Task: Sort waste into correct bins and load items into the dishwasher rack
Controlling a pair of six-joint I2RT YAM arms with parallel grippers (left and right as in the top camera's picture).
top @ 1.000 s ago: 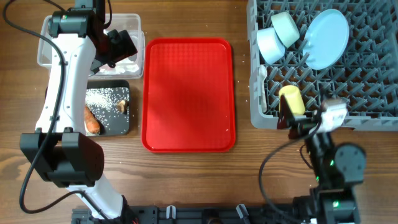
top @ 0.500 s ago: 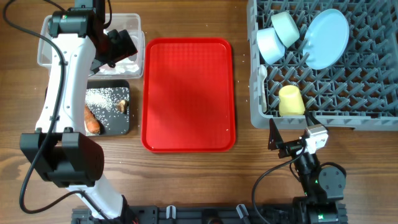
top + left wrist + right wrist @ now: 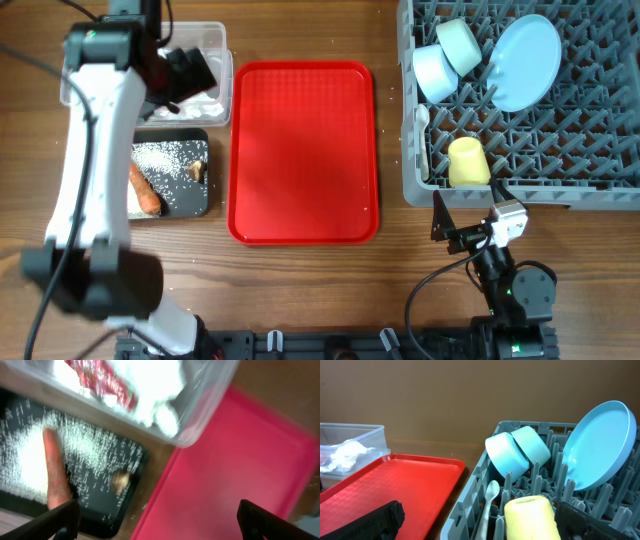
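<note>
The grey dishwasher rack [image 3: 590,150] holds a pale blue plate [image 3: 527,60], two bowls [image 3: 437,72] [image 3: 460,42], a yellow cup [image 3: 467,162] and a white spoon [image 3: 421,120]. My right gripper [image 3: 468,222] is open and empty just in front of the rack; its view shows the cup [image 3: 530,517] and the spoon [image 3: 489,505]. My left gripper [image 3: 190,72] is open and empty above the clear tub [image 3: 215,35], which holds tissue [image 3: 155,390] and a red wrapper [image 3: 100,380]. The black tray [image 3: 195,205] holds rice [image 3: 160,155], a carrot piece [image 3: 143,190] and a brown lump [image 3: 197,171].
A flat red serving tray [image 3: 303,150] lies bare between the bins and the rack. The rack [image 3: 470,500] stands close before my right gripper [image 3: 480,527]. My left gripper [image 3: 160,525] hangs over the tub's corner, the black tray and the red tray's edge [image 3: 230,470].
My right gripper has let go of the yellow cup in the rack and drawn back toward the table's front edge. My left arm has shifted slightly and uncovered more of the carrot.
</note>
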